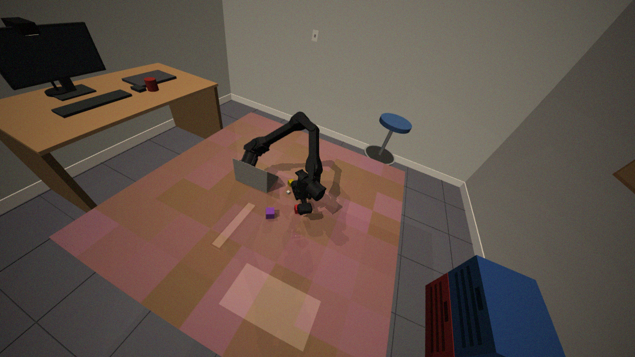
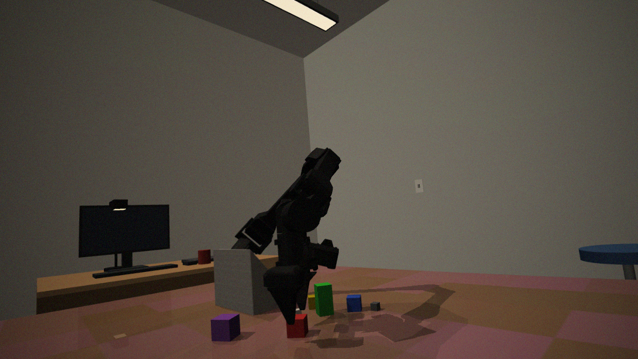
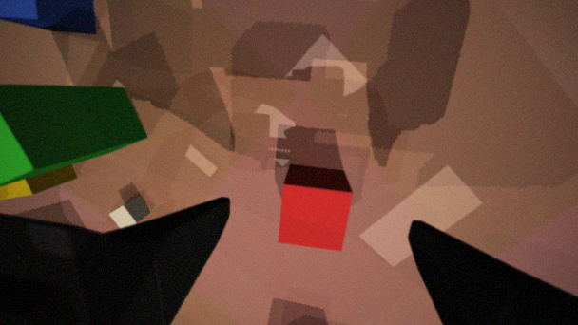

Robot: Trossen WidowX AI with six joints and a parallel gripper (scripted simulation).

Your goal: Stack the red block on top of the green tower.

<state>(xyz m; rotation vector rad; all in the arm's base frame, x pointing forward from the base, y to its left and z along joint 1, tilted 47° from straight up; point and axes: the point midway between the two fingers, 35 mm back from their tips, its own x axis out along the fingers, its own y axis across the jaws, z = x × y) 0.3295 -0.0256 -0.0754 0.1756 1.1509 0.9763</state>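
Observation:
The red block (image 1: pixel 296 209) (image 2: pixel 299 328) (image 3: pixel 314 216) sits on the patchwork surface, partly hidden by a finger in the top and exterior views. My gripper (image 2: pixel 296 315) (image 3: pixel 317 217) is open and empty, pointing down just over the red block. In the wrist view the block shows between the two fingertips, with space on both sides. The green tower (image 2: pixel 323 299) (image 3: pixel 81 114) stands upright close behind the gripper, with nothing on top. In the top view the arm hides the tower and the fingertips.
A purple block (image 1: pixel 270 213) (image 2: pixel 224 328) stands off to one side of the red block. Near the tower are a yellow block (image 2: pixel 311 302) (image 3: pixel 16 189), a blue block (image 2: pixel 354 303) (image 3: pixel 71 14), a small white cube (image 1: pixel 287 191) (image 3: pixel 124 217) and a small grey cube (image 2: pixel 375 306). A grey wedge (image 1: pixel 250 175) (image 2: pixel 234 281) stands by the arm's base.

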